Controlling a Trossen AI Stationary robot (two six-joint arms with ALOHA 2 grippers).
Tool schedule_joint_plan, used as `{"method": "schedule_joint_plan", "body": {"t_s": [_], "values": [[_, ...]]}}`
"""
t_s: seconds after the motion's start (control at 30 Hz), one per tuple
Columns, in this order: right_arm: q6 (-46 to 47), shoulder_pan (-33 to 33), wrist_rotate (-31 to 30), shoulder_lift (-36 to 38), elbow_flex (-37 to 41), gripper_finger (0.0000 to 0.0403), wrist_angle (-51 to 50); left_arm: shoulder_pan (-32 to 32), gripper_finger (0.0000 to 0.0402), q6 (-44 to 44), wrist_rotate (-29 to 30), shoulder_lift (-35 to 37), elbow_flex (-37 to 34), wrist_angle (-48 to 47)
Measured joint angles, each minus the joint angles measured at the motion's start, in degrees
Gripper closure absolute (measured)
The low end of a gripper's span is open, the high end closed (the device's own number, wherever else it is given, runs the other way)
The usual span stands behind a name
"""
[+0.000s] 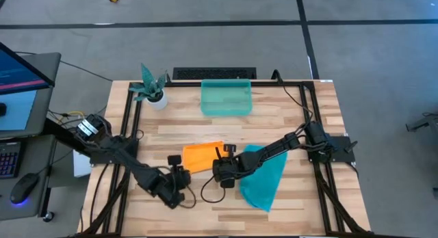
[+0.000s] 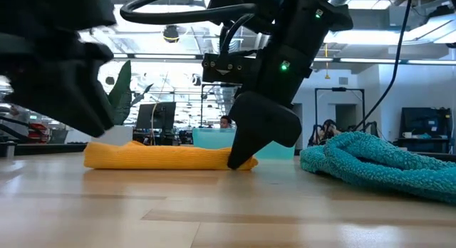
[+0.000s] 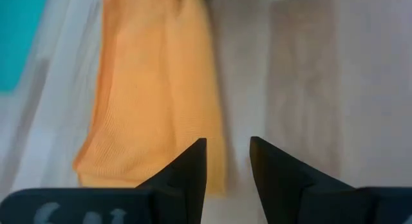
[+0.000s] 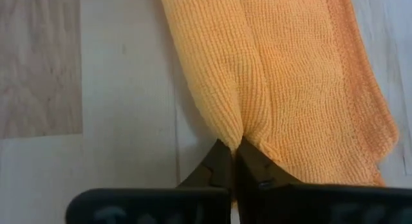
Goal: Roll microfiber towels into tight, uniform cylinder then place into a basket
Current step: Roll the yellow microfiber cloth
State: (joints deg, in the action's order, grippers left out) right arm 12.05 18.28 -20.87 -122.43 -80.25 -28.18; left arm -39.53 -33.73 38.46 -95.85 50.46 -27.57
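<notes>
High view: the orange towel (image 1: 202, 156) lies mid-table, the teal towel (image 1: 265, 178) just beside it, the basket (image 1: 226, 98) and a potted plant (image 1: 152, 87) by the far edge.

Low view: the right gripper (image 2: 241, 161) meets the orange towel's end.

Left wrist view: the left gripper (image 3: 228, 161) hangs over the orange towel's edge, jaws parted and holding nothing.

Right wrist view: jaws clenched, pinching an orange fold.

Even bright overhead light, soft shadows; left wrist view blurred, ceiling lamp glare behind.
</notes>
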Motion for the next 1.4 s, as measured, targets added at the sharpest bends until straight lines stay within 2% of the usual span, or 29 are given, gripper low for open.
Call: {"method": "schedule_joint_plan", "body": {"t_s": [0.13,0.27,0.53,0.73,1.07,1.4], "values": [[0.0,0.0,0.0,0.0,0.0,0.0378,0.0,-2.8,0.029,3.4,3.0,0.0,0.0,0.3],[0.0,0.0,0.1,0.0,0.0,0.0391,0.0,-3.0,0.029,4.2,5.3,0.0,0.0,0.2],[0.0,0.0,0.3,0.0,0.1,0.038,0.1,-0.2,0.029,4.4,4.3,-4.9,0.0,0.7],[0.1,0.0,0.4,0.0,0.1,0.0391,0.0,0.9,0.029,4.0,5.6,-6.3,0.0,0.9],[0.0,0.0,1.1,0.0,0.1,0.0388,-0.1,4.7,0.029,3.7,2.1,-8.7,0.2,0.3],[0.0,0.0,2.3,0.1,0.1,0.0387,-0.1,5.4,0.03,-1.4,4.7,-12.2,0.4,-2.4]]}}
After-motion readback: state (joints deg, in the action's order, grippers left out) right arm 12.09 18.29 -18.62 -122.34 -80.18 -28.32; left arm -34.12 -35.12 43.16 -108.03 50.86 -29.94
